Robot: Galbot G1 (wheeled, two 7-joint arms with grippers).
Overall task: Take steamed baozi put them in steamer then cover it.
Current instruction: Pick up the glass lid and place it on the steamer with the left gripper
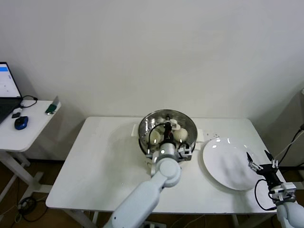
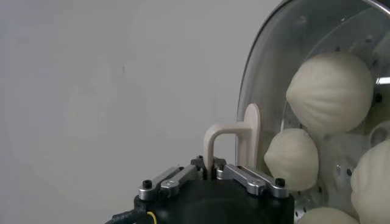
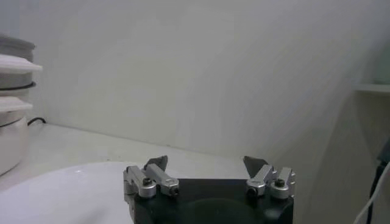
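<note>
Clear glass over polished steel marks the step in hand: the covering. The left claw (image 2: 212, 173) is clamped on the cream-white bar handle (image 2: 234, 141) of the cover (image 1: 164, 127), with the glass lying about level on the steamer (image 1: 189, 124), which stands near the middle of the tabletop (image 1: 104, 156), toward its far edge. Through the glass the steamed baozi (image 2: 331, 91) show already lying on the perforated floor, so loading looks finished. Whether the cover's rim touches the steamer's rim all round I cannot tell. The next move probably calls for letting go of the handle. An off-centre fit could leave the rim riding up on one side. The white plate (image 1: 223, 164) lies bare toward the right edge, well apart from the steamer. The right claw (image 3: 207, 170) waits over the plate's outer side with its fingers spread wide and nothing between them. There is open tabletop to the left of the steamer for pulling the arm back.
</note>
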